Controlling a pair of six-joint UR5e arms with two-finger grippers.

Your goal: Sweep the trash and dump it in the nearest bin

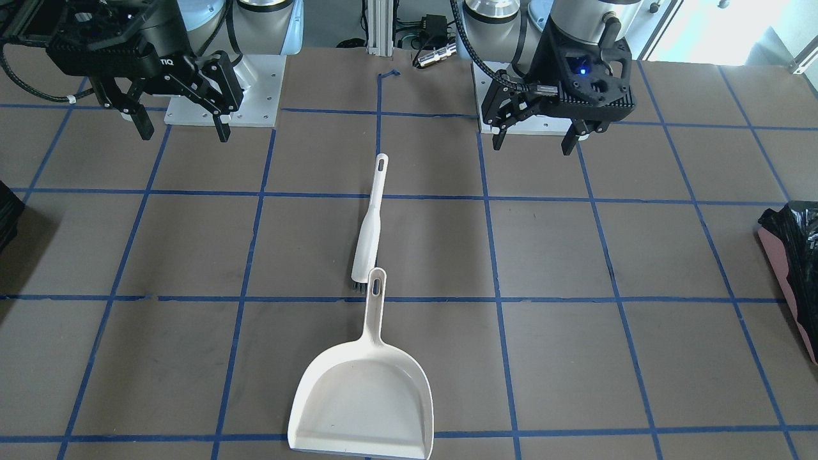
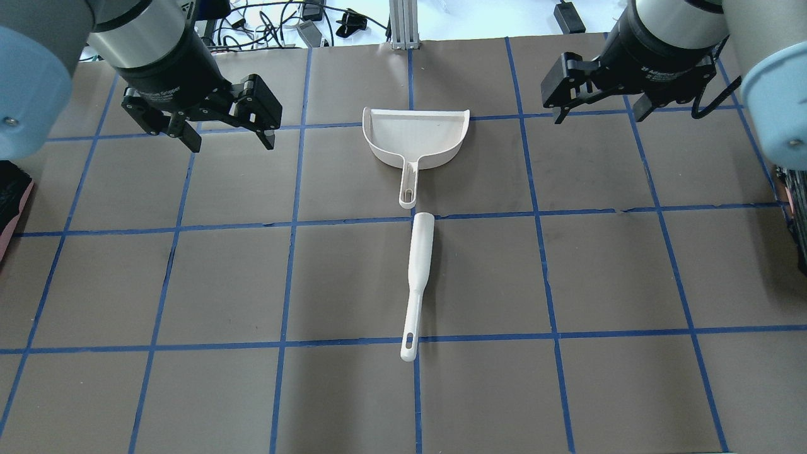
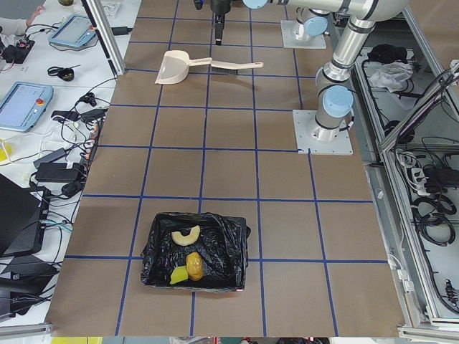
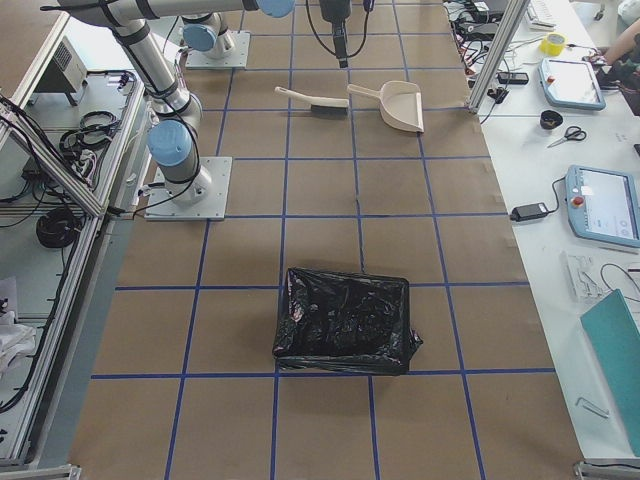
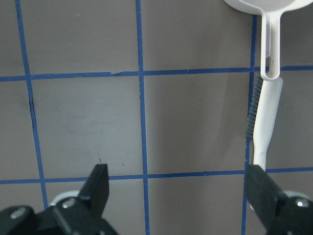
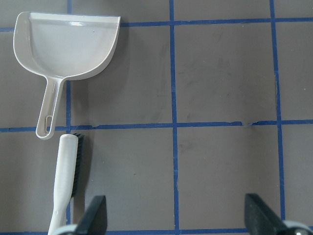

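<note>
The trash lies inside the bin (image 3: 154, 247), which is lined with a black bag, at the table's end on my left: a curled cream piece (image 3: 186, 234), a tan lump (image 3: 194, 266) and a yellow wedge (image 3: 177, 276). The bin's pink side (image 1: 789, 281) shows at the front-facing view's right edge. My left gripper (image 2: 230, 142) hangs open and empty above the table, far from the bin. My right gripper (image 2: 599, 116) is also open and empty. In the wrist views the left gripper (image 5: 178, 181) and right gripper (image 6: 177, 205) show spread fingers over the table, with the white dustpan and brush in view.
A white dustpan (image 2: 416, 135) and a white brush (image 2: 418, 271) lie end to end on the table's centre line, between the two arms. A second black-bagged container (image 4: 345, 320) stands at the table's end on my right. Operator desks with tablets flank the far side.
</note>
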